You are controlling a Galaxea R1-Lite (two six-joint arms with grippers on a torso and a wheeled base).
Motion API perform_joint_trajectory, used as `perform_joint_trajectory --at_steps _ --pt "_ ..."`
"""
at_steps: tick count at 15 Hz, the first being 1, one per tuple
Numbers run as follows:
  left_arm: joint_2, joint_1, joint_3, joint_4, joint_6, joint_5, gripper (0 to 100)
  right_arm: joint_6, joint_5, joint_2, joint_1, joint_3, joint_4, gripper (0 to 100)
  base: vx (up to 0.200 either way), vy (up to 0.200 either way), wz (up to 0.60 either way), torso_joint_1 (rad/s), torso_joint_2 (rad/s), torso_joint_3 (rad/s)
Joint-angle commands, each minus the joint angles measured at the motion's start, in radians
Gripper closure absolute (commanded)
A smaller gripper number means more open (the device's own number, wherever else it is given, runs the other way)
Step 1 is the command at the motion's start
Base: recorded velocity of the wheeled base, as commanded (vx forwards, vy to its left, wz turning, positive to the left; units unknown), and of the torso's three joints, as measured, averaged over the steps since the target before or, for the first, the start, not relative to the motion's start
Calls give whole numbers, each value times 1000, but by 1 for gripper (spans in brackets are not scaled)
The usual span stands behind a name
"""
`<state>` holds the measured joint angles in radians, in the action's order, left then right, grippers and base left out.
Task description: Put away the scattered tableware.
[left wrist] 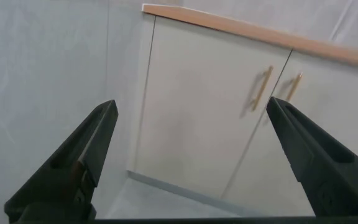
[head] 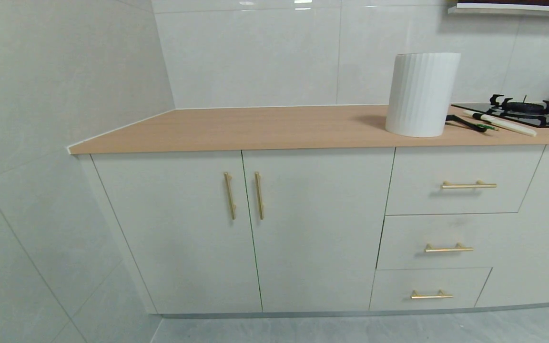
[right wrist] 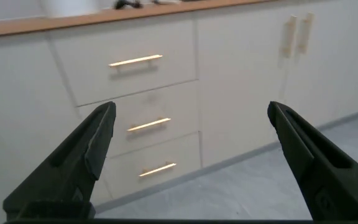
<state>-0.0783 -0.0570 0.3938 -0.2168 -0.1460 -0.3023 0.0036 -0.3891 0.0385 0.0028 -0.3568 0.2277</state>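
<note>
A tall white ribbed holder [head: 422, 94] stands on the wooden countertop [head: 265, 127] toward the right. Just right of it lie a white-handled utensil [head: 501, 123] and a black utensil with a green band [head: 470, 124], partly on the edge of the stove. My left gripper [left wrist: 191, 115] hangs open below counter height, facing the left cabinet doors [left wrist: 197, 106]. My right gripper [right wrist: 191, 118] is open too, low before the drawers [right wrist: 135, 62], with nothing between its fingers.
A black glass gas stove [head: 527, 112] sits at the counter's far right. Below are two cabinet doors with gold handles [head: 243, 195] and three drawers [head: 465, 183]. A tiled wall [head: 41, 95] closes the left side; grey floor [head: 350, 328] lies in front.
</note>
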Motion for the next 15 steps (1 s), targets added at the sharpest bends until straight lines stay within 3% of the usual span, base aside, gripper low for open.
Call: perform_joint_trajectory --at_steps 1,2,4,5,6,9,12,14,15 --pt "78 55 -56 4 86 46 0 3 -8 -39 -9 39 -1 0 0 0 0 0 0 0" --pt "78 55 -138 31 108 26 0 -1 -7 -37 -9 131 -7 0 0 0 0 0 0 0" --pt "78 55 -273 108 177 62 0 1 49 -39 -7 279 -151 0 0 0 0 0 0 0" --pt "78 55 -306 136 194 74 0 -2 70 -39 -7 315 -209 0 0 0 0 0 0 0" --pt "78 55 -394 255 233 103 0 -13 141 -39 -7 357 -295 0 0 0 0 0 0 0" --pt "78 55 -394 254 215 181 0 -13 271 -37 -7 355 -271 0 0 0 0 0 0 0" --pt "78 55 -392 211 190 316 0 -45 401 -37 -7 352 -206 0 0 0 0 0 0 0" --pt "78 55 -394 212 152 315 0 -47 400 -37 -4 355 -226 0 0 0 0 0 0 0" --pt "78 55 -392 212 151 315 0 -33 400 -37 -4 355 -226 0 0 0 0 0 0 0"
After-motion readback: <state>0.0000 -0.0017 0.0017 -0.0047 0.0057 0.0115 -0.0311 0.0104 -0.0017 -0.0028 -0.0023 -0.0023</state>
